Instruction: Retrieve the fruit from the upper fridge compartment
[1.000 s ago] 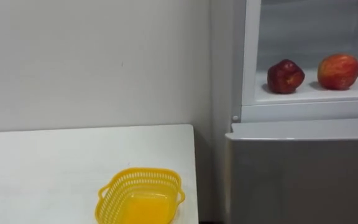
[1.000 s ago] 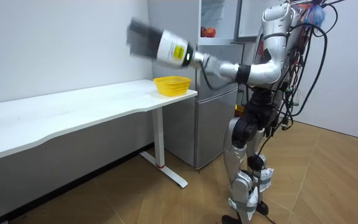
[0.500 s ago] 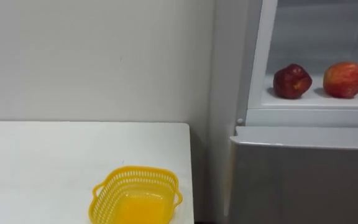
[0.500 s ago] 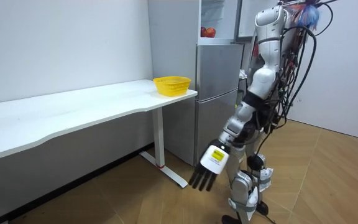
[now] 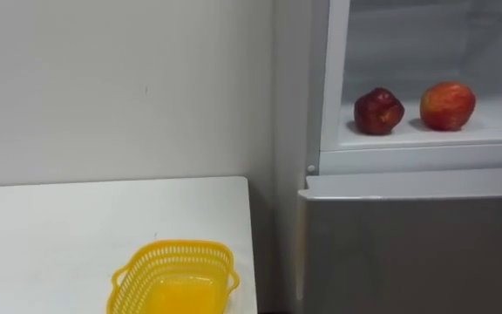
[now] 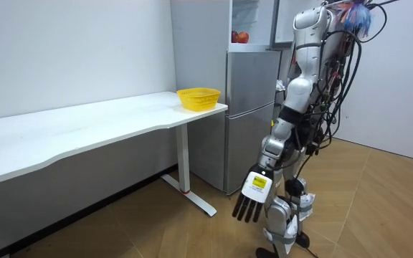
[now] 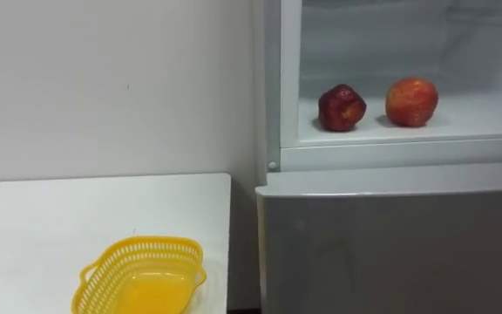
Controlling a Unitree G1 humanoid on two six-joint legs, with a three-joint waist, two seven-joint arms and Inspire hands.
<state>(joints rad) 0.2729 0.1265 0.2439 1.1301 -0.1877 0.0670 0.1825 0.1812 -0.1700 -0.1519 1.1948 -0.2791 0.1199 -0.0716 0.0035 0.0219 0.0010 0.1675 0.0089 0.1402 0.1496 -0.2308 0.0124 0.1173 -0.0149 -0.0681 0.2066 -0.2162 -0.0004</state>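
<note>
Fridge [image 5: 408, 244] fills the robot's right side of the eye views; lower door shut, upper compartment [image 5: 425, 131] open w/ its white shelf in plain sight.

White table [image 5: 59, 227] runs off to the robot's left, its end just beside the fridge wall; in the room view the robot stands upright on the wood floor facing fridge & table end.

Yellow basket [image 5: 177, 249] sits at the table's near right corner, nothing in it.

Left hand [image 6: 253, 195] hangs low at the robot's side, approx. knee level in the room view; fingers straight, pointing at the floor, holding nothing.

Task's things are prob. the two apples on the upper shelf: dark red apple [image 5: 378, 111] nearer the compartment's left frame, lighter red apple [image 5: 447, 105] just beside it to the right, not touching.

Key relation: both apples lie high, ahead & right of centre, well above the hanging hand, so the reach goes up & forward over the lower door's top edge; the dark one is the closer pick for the left arm; round fruit, so no long axis to line up with.
</note>
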